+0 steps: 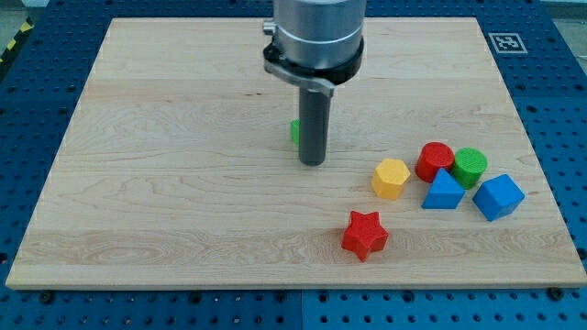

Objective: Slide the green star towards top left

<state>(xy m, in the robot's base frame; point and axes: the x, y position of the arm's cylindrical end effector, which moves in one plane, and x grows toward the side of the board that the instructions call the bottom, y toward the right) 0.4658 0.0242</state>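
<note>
The green star point(294, 131) is almost wholly hidden behind my rod; only a thin green sliver shows at the rod's left edge, near the board's middle. My tip point(313, 163) rests on the wooden board point(165, 183), just below and right of that sliver, touching or very close to it.
A red star point(365, 235) lies below and right of my tip. Further right is a cluster: a yellow hexagon point(392, 177), a red cylinder point(435, 160), a green cylinder point(470, 166), a blue triangular block point(444, 192) and a blue cube point(498, 196).
</note>
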